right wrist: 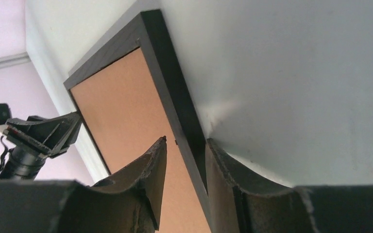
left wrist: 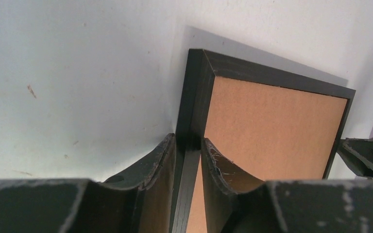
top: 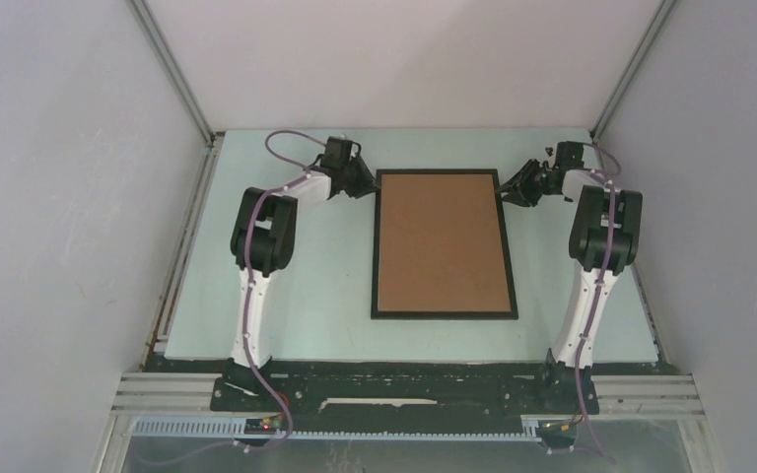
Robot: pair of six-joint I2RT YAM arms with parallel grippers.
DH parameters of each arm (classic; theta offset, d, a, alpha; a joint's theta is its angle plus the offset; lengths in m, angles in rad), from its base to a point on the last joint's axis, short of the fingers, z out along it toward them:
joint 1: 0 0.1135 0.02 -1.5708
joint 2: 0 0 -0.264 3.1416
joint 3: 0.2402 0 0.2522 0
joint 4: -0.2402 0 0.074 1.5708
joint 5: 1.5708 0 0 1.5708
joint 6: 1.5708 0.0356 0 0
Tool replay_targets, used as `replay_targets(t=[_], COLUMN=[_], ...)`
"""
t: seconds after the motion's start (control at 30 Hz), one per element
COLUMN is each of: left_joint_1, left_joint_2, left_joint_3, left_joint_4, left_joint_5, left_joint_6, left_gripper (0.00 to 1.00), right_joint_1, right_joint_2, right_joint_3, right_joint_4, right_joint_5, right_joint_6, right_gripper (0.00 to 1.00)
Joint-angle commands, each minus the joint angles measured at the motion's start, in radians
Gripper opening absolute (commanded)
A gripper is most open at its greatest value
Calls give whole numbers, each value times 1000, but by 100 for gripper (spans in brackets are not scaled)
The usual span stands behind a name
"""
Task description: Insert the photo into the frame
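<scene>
Frame (top: 444,314) lies flat at mid-bench, back side up, its long side running away from the arm bases. A brown backing board (top: 443,241) fills it edge to edge. Photo: not in view from any camera. We cannot tell whether it sits under the board or lies elsewhere.

Left arm (top: 261,232) reaches to the frame's left rail near the far corner. Left jaws sit astride that rail with both fingers (left wrist: 160,160) pressed to it, one outside and one over the board. We read this as a grip on the frame. Right arm (top: 606,232) mirrors it on the right rail. Right jaws straddle the rail too. The outer finger (right wrist: 223,170) sits against it, but a sliver of board shows beside the inner one, so we cannot tell if they are clamped.

Step in hand, as we judge it: taking hold of the frame by both rails, likely to lift or turn it. With the board seated, no photo can go in. The next move calls for an even hold on both sides and both arms moving together, so the thin frame neither twists nor slips.

Surface: pale bench (top: 296,296), matt, with small scuffs in the left wrist view. Room: plain pale walls (top: 59,197) on three sides, aluminium corner struts (top: 172,69), and a black base plate (top: 404,379) at the near edge.
</scene>
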Motion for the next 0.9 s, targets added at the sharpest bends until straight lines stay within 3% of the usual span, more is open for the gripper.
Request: replay_targets(t=[0.0, 0.17, 0.3, 0.4, 0.5, 0.67, 0.73, 0.87], left_joint_1=[-12, -12, -1, 14, 42, 54, 54, 56], left_joint_2=[-66, -129, -217, -282, -312, -304, -305, -357], left_joint_3=[-83, -161, -265, -343, -388, -411, -406, -433], left_joint_4=[-19, 50, 81, 78, 71, 100, 98, 82], left_joint_5=[54, 124, 168, 158, 191, 246, 265, 213], left_joint_6=[0, 14, 30, 75, 76, 47, 61, 107], left_gripper=[36, 49, 66, 80, 85, 92, 92, 92], right_joint_1=[27, 47, 73, 115, 158, 229, 248, 282], right_joint_2=[28, -26, -148, -268, -342, -432, -504, -662], right_joint_3=[43, -30, -242, -423, -563, -729, -768, -718], right_joint_4=[-55, -46, 141, 201, 249, 318, 237, -96], right_joint_5=[-43, -131, -214, -172, -161, -249, -194, 217], right_joint_6=[-40, -39, 53, 59, 70, 108, 54, -154], right_gripper=[43, 44, 46, 57, 68, 69, 72, 87])
